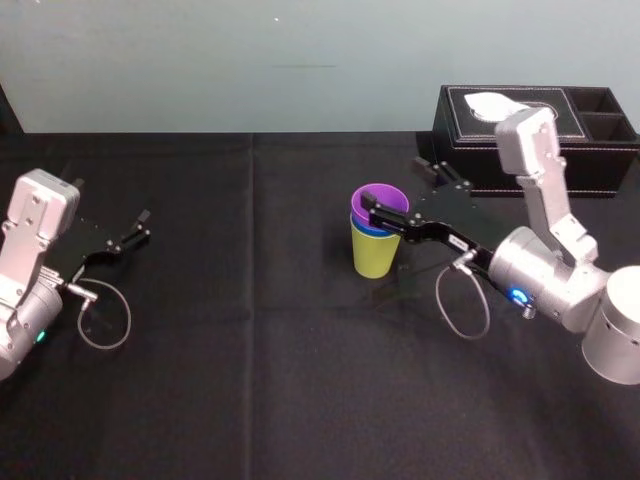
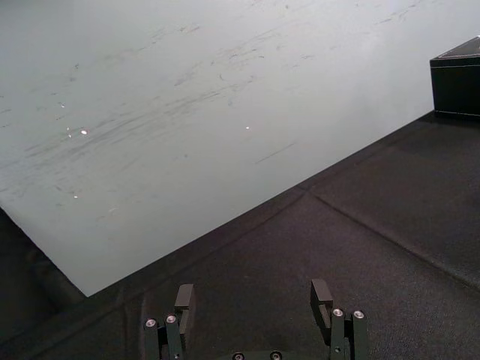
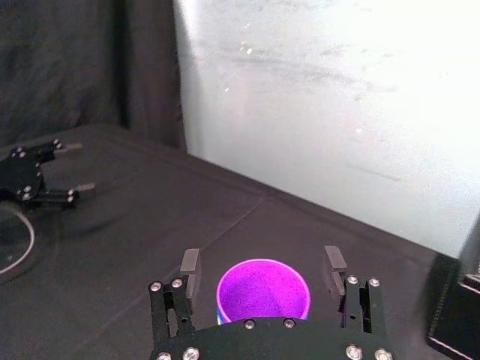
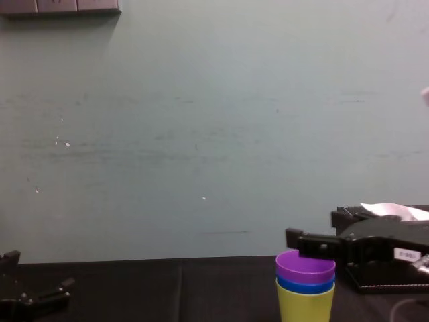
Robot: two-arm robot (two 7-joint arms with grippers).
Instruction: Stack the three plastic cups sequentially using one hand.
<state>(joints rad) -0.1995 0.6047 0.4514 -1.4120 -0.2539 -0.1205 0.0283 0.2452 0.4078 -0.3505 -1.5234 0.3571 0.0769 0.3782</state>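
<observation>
While left gripper (image 1: pixel 141 227) gapes over black cloth (image 1: pixel 300 380), right gripper (image 3: pixel 262 261) gapes astride stacked cups (image 1: pixel 375 242).

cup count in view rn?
3, nested in one stack right of centre: purple cup on top, blue cup in the middle, lime cup at bottom. Right gripper straddles the purple rim, open; left gripper parked far left.
</observation>
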